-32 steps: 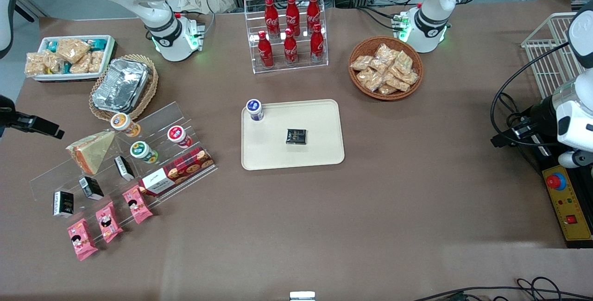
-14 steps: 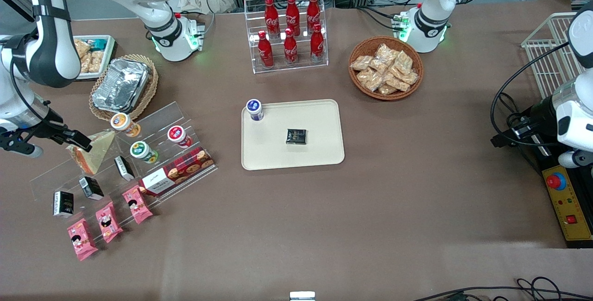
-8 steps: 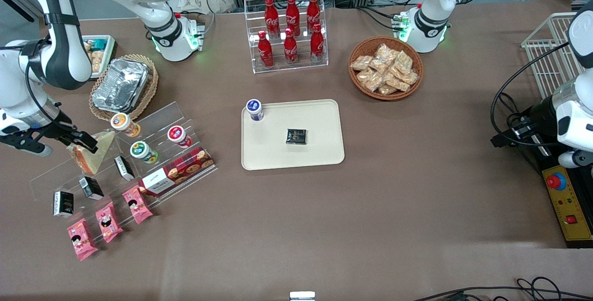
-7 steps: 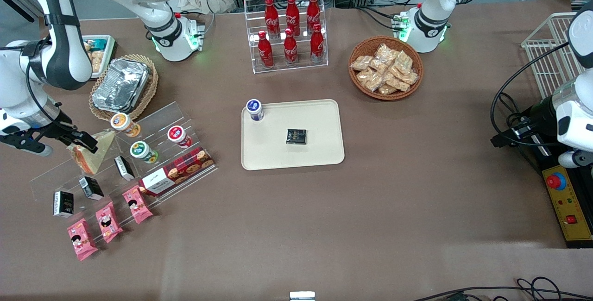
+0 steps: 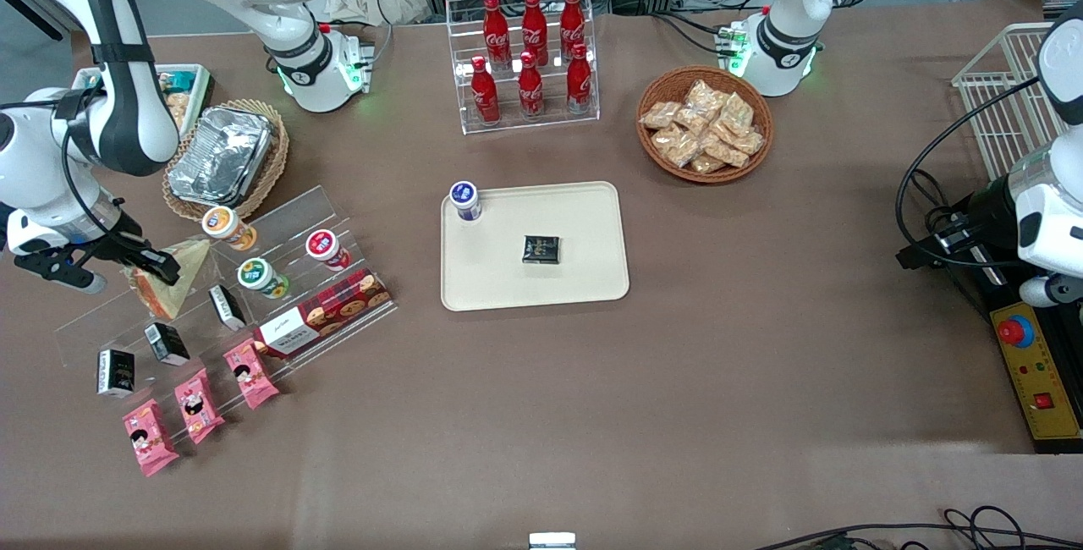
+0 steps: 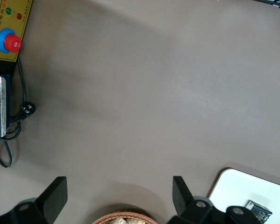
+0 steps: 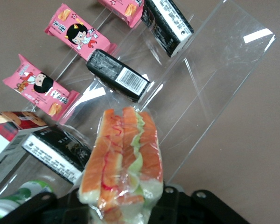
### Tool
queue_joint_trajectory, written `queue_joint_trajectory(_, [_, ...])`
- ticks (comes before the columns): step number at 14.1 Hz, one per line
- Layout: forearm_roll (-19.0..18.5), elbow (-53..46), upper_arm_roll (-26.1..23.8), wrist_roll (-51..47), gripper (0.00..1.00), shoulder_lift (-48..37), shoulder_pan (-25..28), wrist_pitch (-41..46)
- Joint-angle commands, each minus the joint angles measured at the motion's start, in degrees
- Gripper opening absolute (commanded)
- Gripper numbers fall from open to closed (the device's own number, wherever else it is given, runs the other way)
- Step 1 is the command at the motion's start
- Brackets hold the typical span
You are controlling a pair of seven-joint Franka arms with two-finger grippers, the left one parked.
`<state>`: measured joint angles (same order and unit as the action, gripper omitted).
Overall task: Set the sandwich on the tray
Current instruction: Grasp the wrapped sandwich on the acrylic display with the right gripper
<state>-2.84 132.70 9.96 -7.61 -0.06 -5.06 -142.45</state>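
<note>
Brown desk (image 5: 592,415), front view: tray (image 5: 584,275) mid-desk; sandwich (image 5: 173,279) on clear display stand (image 5: 279,211), toward working arm's end; end effector (image 5: 145,266) at its upper edge. Right wrist view: sandwich (image 7: 122,161) between black fingers (image 7: 210,207), grip unconfirmed; pink snack packets (image 7: 77,31) nearby.

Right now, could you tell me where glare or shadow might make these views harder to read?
In the right wrist view, bright glare streaks cross the clear acrylic stand, and the gripper at the sandwich is dark. In the front view, the foil container gleams and lighting is even. In the left wrist view, soft shadow bands cross the table.
</note>
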Motion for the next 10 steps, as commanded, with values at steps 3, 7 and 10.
queue_joint_trajectory(3, [-1.2,-3.9,-0.6,0.9,0.25,-1.2,0.3,2.2])
queue_joint_trajectory(7, [-1.0,-14.4,-0.7,13.5,0.18,-2.1,0.2,17.7])
queue_joint_trajectory(10, [-0.5,-20.7,-2.0,19.5,0.03,-2.7,0.8,26.5])
